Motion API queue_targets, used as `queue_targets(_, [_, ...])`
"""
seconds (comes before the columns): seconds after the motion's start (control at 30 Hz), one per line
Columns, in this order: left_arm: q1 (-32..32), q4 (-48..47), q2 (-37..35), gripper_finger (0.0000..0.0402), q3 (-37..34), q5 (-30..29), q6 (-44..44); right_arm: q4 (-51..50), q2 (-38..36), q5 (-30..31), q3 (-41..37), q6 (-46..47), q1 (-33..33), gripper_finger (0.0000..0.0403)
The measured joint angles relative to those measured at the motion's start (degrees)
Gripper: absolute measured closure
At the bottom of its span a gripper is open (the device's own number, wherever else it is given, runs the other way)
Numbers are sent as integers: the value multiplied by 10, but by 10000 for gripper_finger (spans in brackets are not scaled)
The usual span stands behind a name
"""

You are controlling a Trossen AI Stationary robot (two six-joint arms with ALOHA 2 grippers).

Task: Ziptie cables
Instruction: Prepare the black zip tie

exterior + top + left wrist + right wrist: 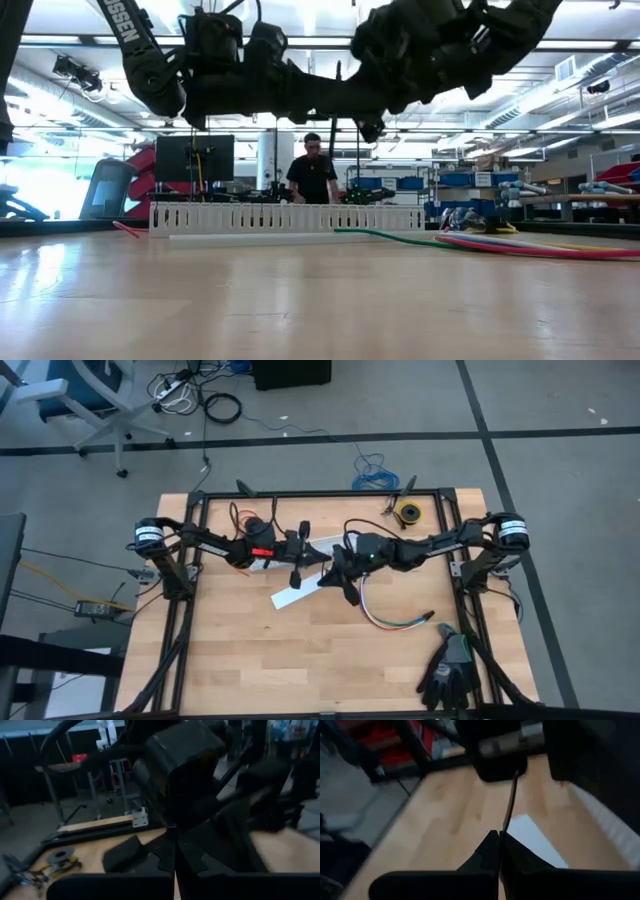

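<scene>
Both arms meet above the table's middle. My right gripper (345, 575) (499, 836) is shut on the ziptie (510, 800), a thin dark strip that runs away from its fingertips toward the left arm's dark gripper body. My left gripper (297, 560) (175, 865) looks shut and hovers close to the right one. Under them the white plastic channel (290, 597) (285, 218) lies on the wood. The cables (392, 618) (520, 240), a curved bundle of coloured wires, lie flat on the table nearer the right side, and no gripper touches them. My right gripper pinches the ziptie near one end (504, 827) between its two fingertips. The strip runs on straight beyond the fingers, along their direction, and is lifted clear of the table. My left gripper: the ziptie's far end (514, 776) reaches its dark body, but I cannot tell whether its fingers touch it.
Black gloves (450, 668) lie at the near right corner. A yellow-and-black spool (407, 512) sits at the far right, and a black spool with red wire (255, 525) at the far left. Black frame rails (185, 620) edge the table. A person (312, 175) stands far behind.
</scene>
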Motion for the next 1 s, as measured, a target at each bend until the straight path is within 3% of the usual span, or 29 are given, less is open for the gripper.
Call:
queue_targets(0.4, [-26, -7, 0, 399, -1, -14, 232, 30, 9, -77, -1, 149, -7, 403])
queue_targets(0.83, [-39, -5, -15, 399, -10, -71, 283, 26, 8, -47, -13, 175, 0, 403])
queue_targets(1.0, [-47, -8, -75, 399, -45, -84, 300, 123, 8, -24, -59, 198, 3, 403])
